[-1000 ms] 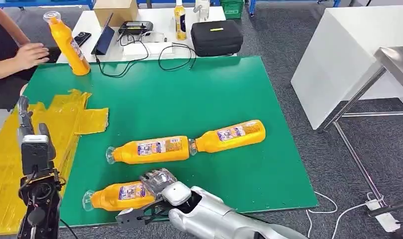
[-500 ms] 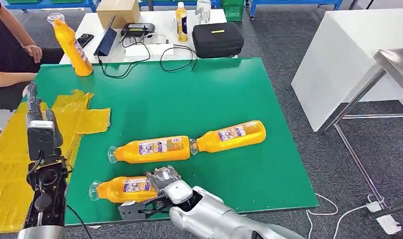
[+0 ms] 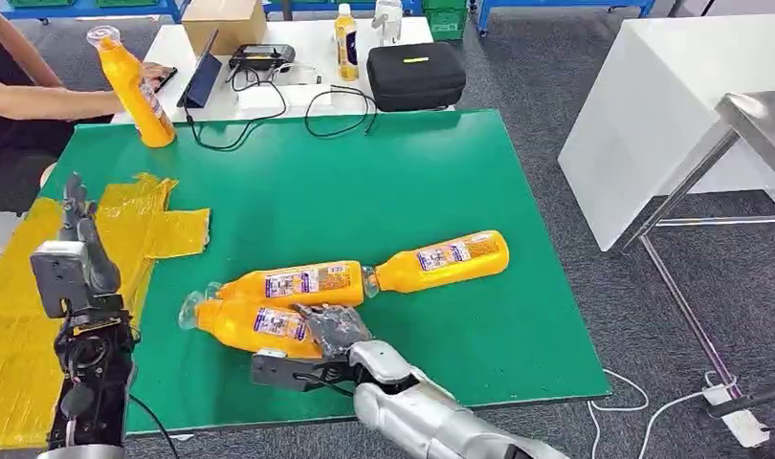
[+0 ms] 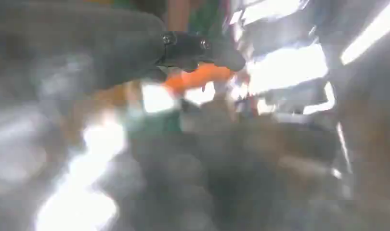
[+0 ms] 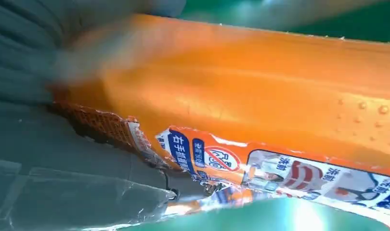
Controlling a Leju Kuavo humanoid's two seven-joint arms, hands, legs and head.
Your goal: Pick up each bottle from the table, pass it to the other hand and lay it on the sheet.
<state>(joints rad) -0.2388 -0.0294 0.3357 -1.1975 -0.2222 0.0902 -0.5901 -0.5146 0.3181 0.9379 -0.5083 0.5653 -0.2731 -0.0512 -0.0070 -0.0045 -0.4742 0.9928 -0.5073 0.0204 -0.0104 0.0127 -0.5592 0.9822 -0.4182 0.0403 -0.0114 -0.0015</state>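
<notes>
Orange bottle (image 3: pixel 254 325) gripped lower centre, two bottles (image 3: pixel 288 284) (image 3: pixel 441 259) lying mid-frame, one upright (image 3: pixel 133 86) upper left, yellow sheet (image 3: pixel 125 239) left.

From the head view we look forward and down from high on the body over the green table (image 3: pixel 412 182), both arms entering from below. The right wrist view sits very close against the held bottle (image 5: pixel 260 96), which we also see in the head view (image 3: pixel 254 325). The left wrist view is blurred; we cannot tell its facing.
</notes>
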